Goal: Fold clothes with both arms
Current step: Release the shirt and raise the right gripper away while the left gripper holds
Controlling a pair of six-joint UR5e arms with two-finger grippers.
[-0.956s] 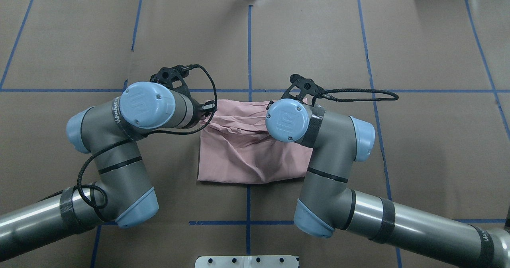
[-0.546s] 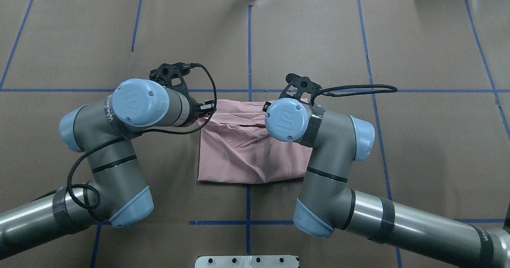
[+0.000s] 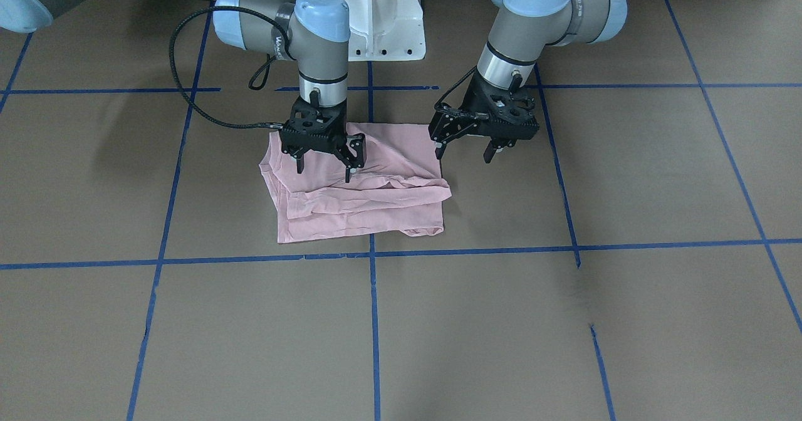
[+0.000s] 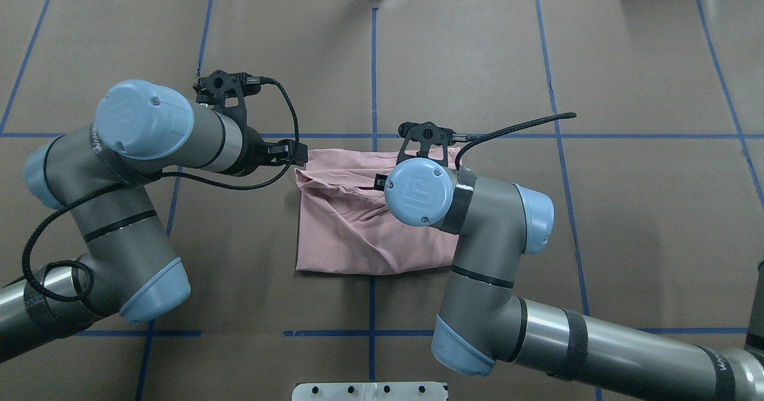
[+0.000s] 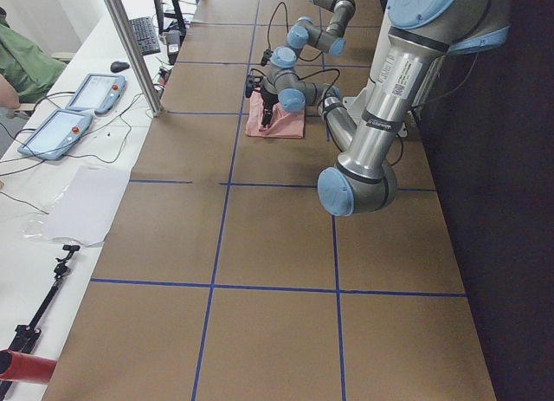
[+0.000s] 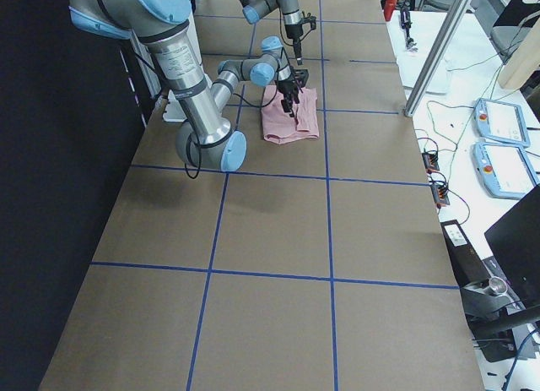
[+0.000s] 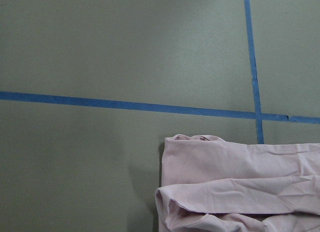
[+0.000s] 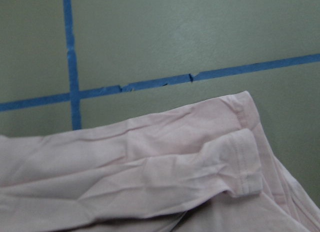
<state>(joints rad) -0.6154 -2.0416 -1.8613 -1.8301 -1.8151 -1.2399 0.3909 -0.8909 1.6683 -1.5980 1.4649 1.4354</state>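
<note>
The pale pink clothes (image 3: 363,205) lie as one folded, rumpled rectangle on the brown table, also seen from overhead (image 4: 352,234). In the front-facing view my right gripper (image 3: 324,169) hangs open over the shirt's robot-side part, one fingertip (image 3: 349,175) close to the cloth. My left gripper (image 3: 463,153) is open and holds nothing, beside the shirt over bare table. From overhead the left gripper (image 4: 292,151) sits just off the shirt's far-left corner, and the right wrist hides its own gripper. The wrist views show the folded edges of the clothes (image 7: 240,187) (image 8: 150,167) and blue tape.
Blue tape lines (image 3: 369,255) grid the brown table. The white pedestal base (image 3: 376,20) stands at the robot side. Black cables loop off both wrists (image 4: 286,108). A side bench holds tablets (image 5: 52,132) and a metal post (image 5: 130,46).
My left arm has swung left and its gripper has come off the shirt's far-left corner. The right wrist has shifted a little left over the shirt. That corner has settled.
</note>
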